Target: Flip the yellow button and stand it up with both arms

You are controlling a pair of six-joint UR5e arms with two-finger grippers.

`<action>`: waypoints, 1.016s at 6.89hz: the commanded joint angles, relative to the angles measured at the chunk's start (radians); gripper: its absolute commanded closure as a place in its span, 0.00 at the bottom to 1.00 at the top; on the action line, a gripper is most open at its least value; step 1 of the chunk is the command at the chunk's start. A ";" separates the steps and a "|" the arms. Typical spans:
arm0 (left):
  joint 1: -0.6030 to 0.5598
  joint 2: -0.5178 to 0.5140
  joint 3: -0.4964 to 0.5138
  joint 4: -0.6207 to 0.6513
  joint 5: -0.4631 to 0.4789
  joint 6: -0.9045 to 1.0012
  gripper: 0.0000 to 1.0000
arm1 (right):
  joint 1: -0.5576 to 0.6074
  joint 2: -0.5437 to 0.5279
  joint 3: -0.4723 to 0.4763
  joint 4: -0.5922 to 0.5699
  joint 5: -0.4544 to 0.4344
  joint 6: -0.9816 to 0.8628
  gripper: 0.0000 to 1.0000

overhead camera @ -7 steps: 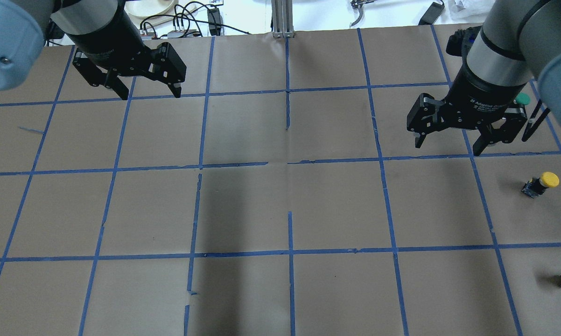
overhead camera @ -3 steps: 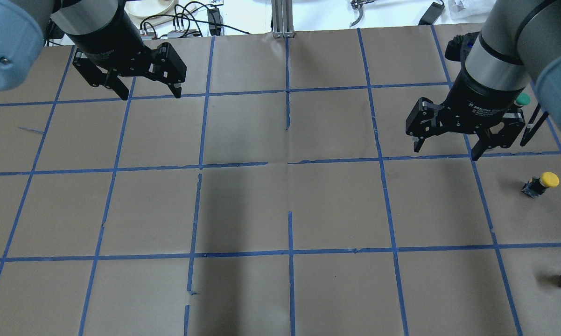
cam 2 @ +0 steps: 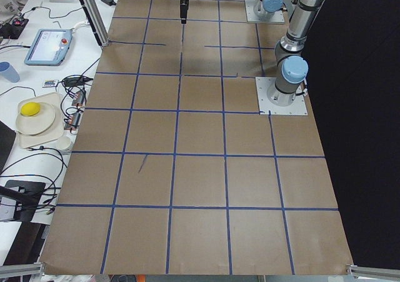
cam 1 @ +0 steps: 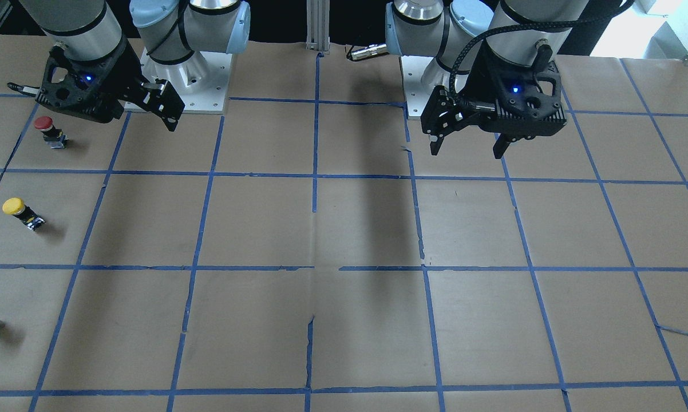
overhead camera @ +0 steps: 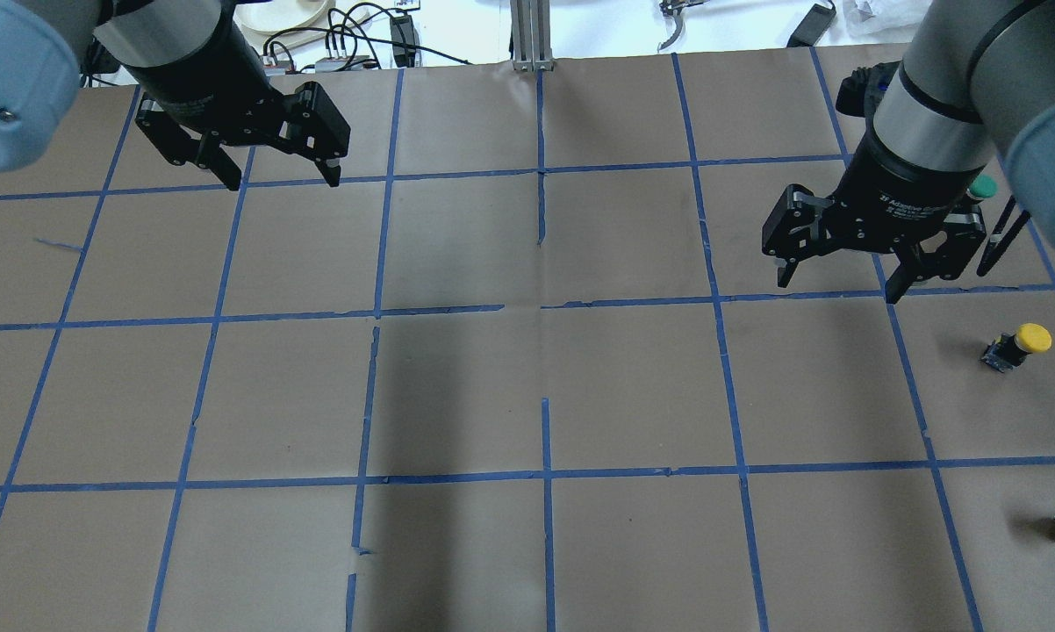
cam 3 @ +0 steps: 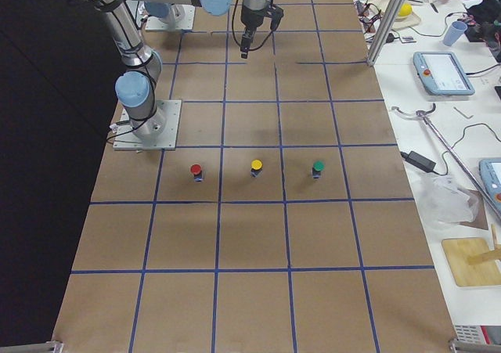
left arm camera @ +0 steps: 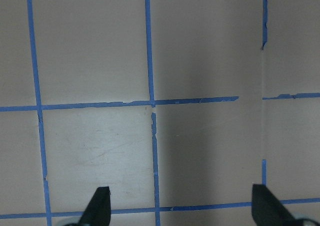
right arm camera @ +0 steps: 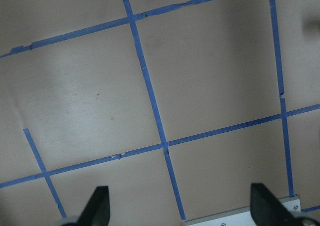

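Sitting on a side bench across the table from the robot, a pale plate (cam 2: 42,124) held one round yellow thing (cam 2: 30,109). A blue cup (cam 2: 5,71) stood nearby, its contents hidden. White lettering on the body of the right gripper (overhead camera: 836,288) included "Adaptive"; the rest was too small to read. The yellow button (overhead camera: 1017,345) had a round yellow cap, a black neck and a dark boxy block. It sat mid-square on the brown-papered table (overhead camera: 527,395) at the robot's right, between a red button (cam 3: 196,170) and a green button (cam 3: 318,167). It was standing, not tipped. The right gripper hung apart from it, jaws spread wide. The left gripper (overhead camera: 283,180) gaped likewise, far across the table.
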 commanded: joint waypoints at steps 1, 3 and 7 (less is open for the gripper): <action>0.000 0.002 0.000 0.000 0.001 0.000 0.00 | -0.001 0.000 0.000 0.000 -0.002 0.000 0.00; 0.000 0.003 0.000 0.000 0.001 0.000 0.00 | 0.000 -0.001 -0.002 -0.001 -0.008 0.002 0.00; 0.000 0.006 0.001 -0.002 0.000 0.000 0.00 | 0.028 -0.059 -0.005 -0.036 -0.005 -0.029 0.00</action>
